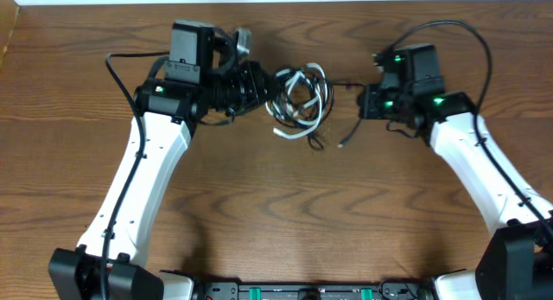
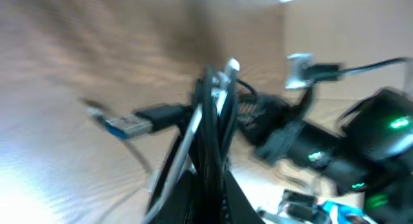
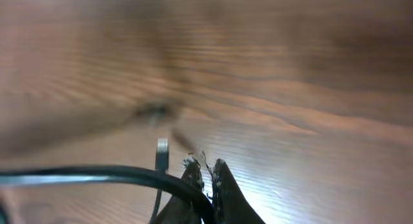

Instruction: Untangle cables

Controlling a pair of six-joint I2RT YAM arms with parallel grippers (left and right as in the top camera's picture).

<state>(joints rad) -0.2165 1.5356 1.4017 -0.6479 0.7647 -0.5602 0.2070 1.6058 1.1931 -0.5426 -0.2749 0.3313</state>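
The cables (image 1: 299,97) hang in a tangled knot of black and white cords above the back middle of the table. My left gripper (image 1: 262,86) is at the knot's left side and is shut on a bunch of black and white cords (image 2: 210,114). A plug with a blue tip (image 2: 126,126) sticks out to the left of them. My right gripper (image 1: 363,101) is to the right of the knot. It is shut on one thin black cable (image 3: 116,176) that runs toward the knot. A small plug (image 3: 162,146) hangs beside its fingers (image 3: 208,169).
The wooden table (image 1: 285,213) fills the view. A loose black cable end (image 1: 346,141) is just right of the knot. The right arm (image 2: 374,140) with green lights shows in the left wrist view. Thick black arm wires (image 1: 458,32) loop above the right arm.
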